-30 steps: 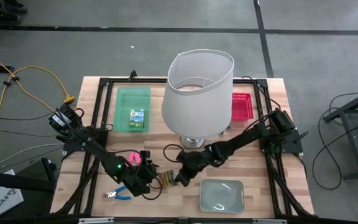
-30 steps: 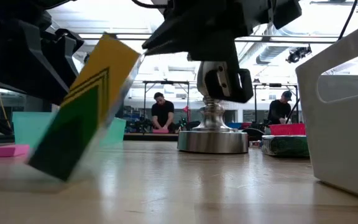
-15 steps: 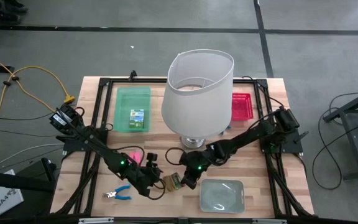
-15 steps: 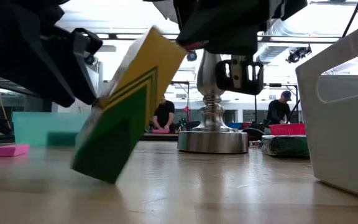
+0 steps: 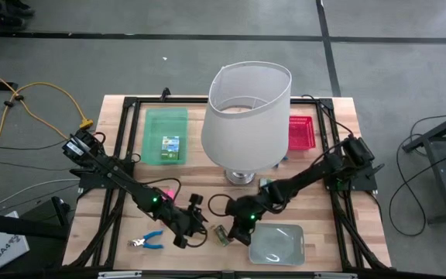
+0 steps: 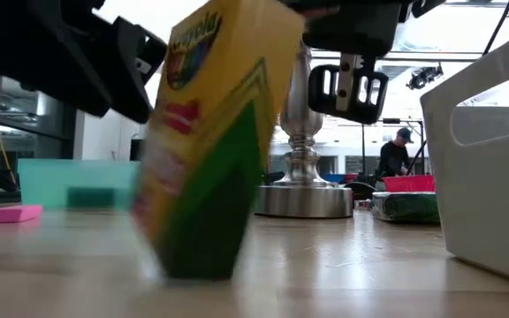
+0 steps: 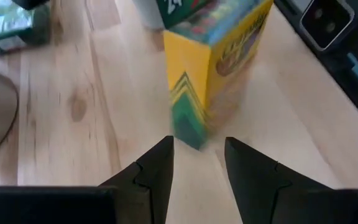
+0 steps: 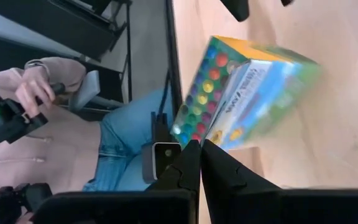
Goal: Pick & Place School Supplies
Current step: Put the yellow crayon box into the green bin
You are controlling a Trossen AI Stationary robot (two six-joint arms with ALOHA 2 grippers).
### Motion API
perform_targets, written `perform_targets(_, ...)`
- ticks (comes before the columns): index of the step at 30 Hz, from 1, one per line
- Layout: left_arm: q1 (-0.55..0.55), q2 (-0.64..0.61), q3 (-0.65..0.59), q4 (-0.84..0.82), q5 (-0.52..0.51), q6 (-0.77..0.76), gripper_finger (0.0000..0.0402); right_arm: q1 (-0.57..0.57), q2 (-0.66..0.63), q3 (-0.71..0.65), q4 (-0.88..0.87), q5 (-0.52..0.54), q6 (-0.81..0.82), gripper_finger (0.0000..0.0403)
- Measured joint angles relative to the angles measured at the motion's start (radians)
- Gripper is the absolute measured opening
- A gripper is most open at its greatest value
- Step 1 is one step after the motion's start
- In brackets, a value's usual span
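Observation:
A yellow-green crayon box [image 5: 221, 232] stands nearly upright on its lower end near the table's near edge, between both grippers; the low view shows it up close [image 6: 215, 132]. My left gripper [image 5: 194, 225] is open, and the box [image 7: 219, 74] stands just beyond its fingertips [image 7: 197, 140]. My right gripper [image 5: 235, 231] is shut, its tips [image 8: 199, 144] at the box's upper edge. Blue-handled pliers [image 5: 147, 242] and a pink eraser [image 5: 167, 191] lie to the left. A second crayon box [image 5: 170, 146] lies in the green tray [image 5: 166, 116]. My right gripper has its shut fingertips right at the upper edge of the crayon box [image 8: 213, 138], on the box's right side. I cannot tell whether they touch it. My left gripper touches nothing that shows.
The big white lampshade [image 5: 246, 116] on its metal base [image 6: 303, 199] stands mid-table behind the grippers. A clear grey tray [image 5: 277, 242] sits right of the box, and a red tray [image 5: 300, 132] is at the far right. A seated person [image 8: 73, 124] is beyond the near edge.
The crayon box has slid along the table toward the right and near edge, and has tipped from a strong lean to nearly upright. Both grippers have moved with it, toward the right and the near edge.

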Motion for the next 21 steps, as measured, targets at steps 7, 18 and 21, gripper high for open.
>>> perform_targets(7,0.006,0.000,0.000,0.055,0.035,0.057,0.0138,0.018,0.001,0.000,0.015,0.016,-0.007,0.0003)
perform_targets(18,0.065,0.000,0.000,0.082,0.111,0.151,0.0138,0.032,0.001,0.000,0.052,0.001,-0.026,0.0003)
perform_targets(21,0.085,0.000,0.000,0.095,0.140,0.151,0.0138,0.035,0.001,0.000,0.077,-0.015,-0.032,0.0003)
